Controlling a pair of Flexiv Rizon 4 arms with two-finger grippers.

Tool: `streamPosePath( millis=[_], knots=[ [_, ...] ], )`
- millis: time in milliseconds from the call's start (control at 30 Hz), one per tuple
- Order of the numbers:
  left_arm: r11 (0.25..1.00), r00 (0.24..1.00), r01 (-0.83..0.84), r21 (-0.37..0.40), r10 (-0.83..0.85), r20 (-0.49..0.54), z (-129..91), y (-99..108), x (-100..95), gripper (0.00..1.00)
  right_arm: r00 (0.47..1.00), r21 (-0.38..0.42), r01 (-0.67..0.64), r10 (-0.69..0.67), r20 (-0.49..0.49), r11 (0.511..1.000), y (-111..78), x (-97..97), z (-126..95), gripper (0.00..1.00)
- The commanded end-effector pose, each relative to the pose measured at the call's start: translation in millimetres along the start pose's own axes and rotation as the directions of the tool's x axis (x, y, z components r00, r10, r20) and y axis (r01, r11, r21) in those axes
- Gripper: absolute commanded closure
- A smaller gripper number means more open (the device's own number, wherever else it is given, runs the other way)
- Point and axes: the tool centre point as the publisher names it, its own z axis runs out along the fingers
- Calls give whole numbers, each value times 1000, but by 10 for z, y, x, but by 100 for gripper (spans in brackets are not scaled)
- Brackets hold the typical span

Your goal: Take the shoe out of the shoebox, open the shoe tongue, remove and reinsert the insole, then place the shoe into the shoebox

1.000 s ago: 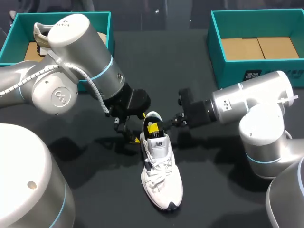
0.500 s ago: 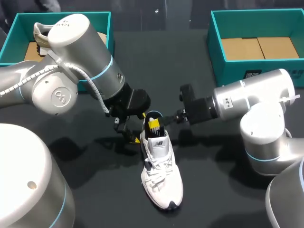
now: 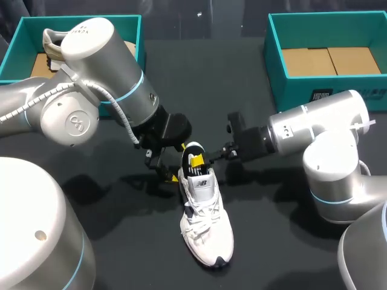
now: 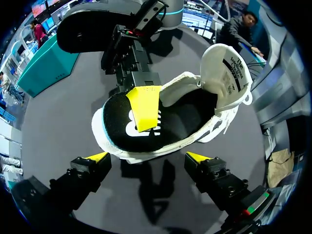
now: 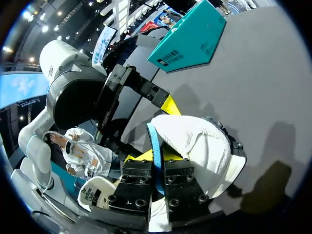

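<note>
A logo mark sits on the outer face of the tongue (image 3: 204, 180) of the shoe (image 3: 205, 217) near the bench's middle. The tongue's inner face carries a label (image 4: 233, 73) of black print, too small and bent to make out. A white mark (image 4: 130, 122) shows on the black insole (image 4: 180, 117). A printed sticker (image 3: 320, 95) stands on the near wall of the shoebox (image 3: 290, 90) at the bench's far right corner. The left arm (image 3: 91, 78) bears a round emblem (image 3: 75, 124).

1. Two boxes: left box (image 3: 12, 57) at 10 o'clock, right box (image 3: 296, 90) at 2 o'clock.
2. Two shoes: white shoe (image 3: 205, 223) at 6 o'clock, tan shoe (image 3: 51, 42) in left box.
3. Two arms: left arm (image 3: 91, 90), right arm (image 3: 326, 127).
</note>
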Motion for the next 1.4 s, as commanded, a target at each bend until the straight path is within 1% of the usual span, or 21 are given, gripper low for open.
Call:
streamPosePath(
  millis=[33, 133, 333, 400, 500, 533, 567, 600, 633, 767, 933, 1033, 1100, 1133, 1167, 1267, 1400],
  knots=[
    [1000, 1000, -1, -2, 1, 2, 7, -2, 5, 0, 999, 3, -34, 34, 10, 999, -147, 18, 48, 100],
    [1000, 1000, -1, -2, 1, 2, 7, -2, 5, 0, 997, 11, -71, 71, 18, 997, -235, 39, 57, 100],
    [1000, 1000, -1, -2, 1, 2, 7, -2, 5, 0, 994, 19, -109, 108, 28, 994, -354, 75, 48, 100],
    [1000, 1000, -1, -2, 1, 2, 7, -2, 5, 0, 994, 18, -103, 102, 37, 995, -351, 94, 42, 100],
    [1000, 1000, -1, -2, 1, 2, 7, -2, 5, 0, 997, 4, -62, 62, 55, 998, -290, 124, 24, 100],
    [1000, 1000, -1, -2, 1, 2, 7, -2, 5, 0, 997, 3, -47, 47, 60, 999, -251, 140, 26, 79],
    [1000, 1000, -1, -2, 1, 2, 7, -2, 5, 0, 997, 2, -32, 32, 66, 999, -226, 148, 22, 67],
    [1000, 1000, -1, -2, 1, 2, 7, -2, 5, 0, 997, 2, -16, 16, 71, 1000, -202, 154, 16, 58],
    [1000, 1000, -1, -2, 1, 2, 7, -2, 5, 0, 997, 1, 0, 0, 77, 1000, -176, 162, 10, 53],
    [1000, 1000, -1, -2, 1, 2, 7, -2, 5, 0, 994, 2, 56, -56, 93, 998, -74, 194, -10, 51],
    [1000, 1000, -1, -2, 1, 2, 7, -2, 5, 0, 988, -6, 104, -103, 115, 995, 2, 219, -38, 48],
    [1000, 1000, -1, -2, 1, 2, 7, -2, 5, 0, 984, -13, 128, -125, 126, 992, 33, 234, -56, 38],
    [1000, 1000, -1, -2, 1, 2, 7, -2, 5, 0, 983, -17, 135, -132, 131, 991, 44, 232, -70, 29],
    [1000, 1000, -1, -2, 1, 2, 7, -2, 5, 0, 982, -21, 139, -135, 132, 990, 47, 226, -77, 21],
    [1000, 1000, -1, -2, 1, 2, 7, -2, 5, 0, 982, -25, 142, -137, 133, 990, 48, 219, -83, 17],
    [1000, 1000, -1, -2, 1, 2, 7, -2, 5, 0, 982, -28, 140, -135, 131, 990, 46, 189, -89, 22],
    [1000, 1000, -1, -2, 1, 2, 7, -2, 5, 0, 987, -20, 110, -107, 121, 994, 22, 106, -82, 23]
  ],
)
